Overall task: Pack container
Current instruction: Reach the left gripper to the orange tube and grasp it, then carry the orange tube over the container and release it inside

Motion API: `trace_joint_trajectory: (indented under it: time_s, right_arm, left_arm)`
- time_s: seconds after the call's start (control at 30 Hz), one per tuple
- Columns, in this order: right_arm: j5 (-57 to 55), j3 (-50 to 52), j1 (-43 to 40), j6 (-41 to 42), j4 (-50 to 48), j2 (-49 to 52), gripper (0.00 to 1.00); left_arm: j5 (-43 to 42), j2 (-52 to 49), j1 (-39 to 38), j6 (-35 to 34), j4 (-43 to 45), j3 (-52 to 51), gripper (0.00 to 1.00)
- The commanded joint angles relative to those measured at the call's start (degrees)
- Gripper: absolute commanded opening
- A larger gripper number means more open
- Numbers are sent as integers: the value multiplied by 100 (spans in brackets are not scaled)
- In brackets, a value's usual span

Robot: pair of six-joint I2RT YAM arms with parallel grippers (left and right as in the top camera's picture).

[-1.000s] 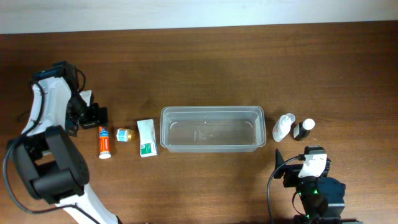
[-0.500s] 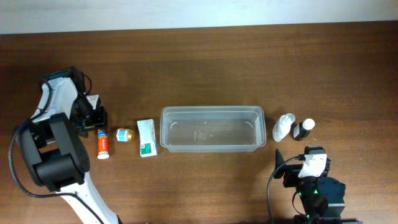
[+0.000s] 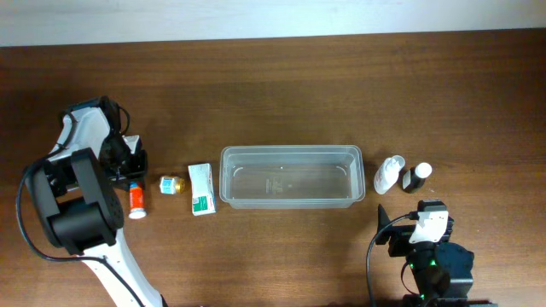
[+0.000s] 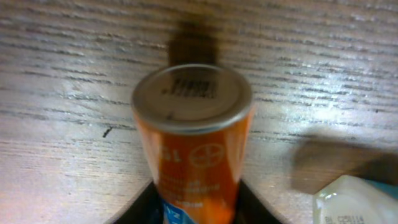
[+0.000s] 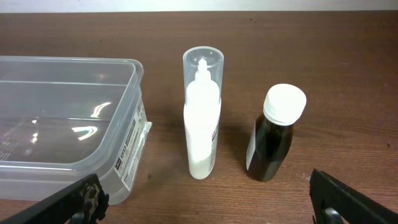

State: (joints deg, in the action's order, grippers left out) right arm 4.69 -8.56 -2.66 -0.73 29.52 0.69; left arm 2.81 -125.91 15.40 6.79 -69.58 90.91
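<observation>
Left fingers (image 4: 140,208) now straddle orange tube (image 4: 193,137), jar (image 3: 171,183) beside

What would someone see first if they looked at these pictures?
Probably the big clear plastic rectangular tub, empty, in the middle of the brown wooden table. Next, the orange tube with a silver end filling the left wrist view, close up. Right of the tub stand a white spray bottle with a clear cap and a dark bottle with a white cap.
</observation>
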Motion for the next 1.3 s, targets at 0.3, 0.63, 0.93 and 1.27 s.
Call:
trace_joint_trajectory:
  time_s: [0.3, 0.63, 0.93, 1.27]
  right_arm:
    - [72, 42, -42, -33, -2, -44, 98]
    - [72, 42, -42, -33, -2, -44, 98]
    - [72, 42, -42, -33, -2, -44, 98]
    - [72, 42, -42, -33, -2, -44, 98]
  left_arm:
    - [-710, 63, -240, -48, -1593, 2243, 8]
    - [-1202, 654, -2588, 1550, -2138, 4317, 8]
    - [-1204, 487, -4863, 2959, -1768, 4284, 8]
    - [-1056, -282, -5764, 4389, -1276, 3738, 8]
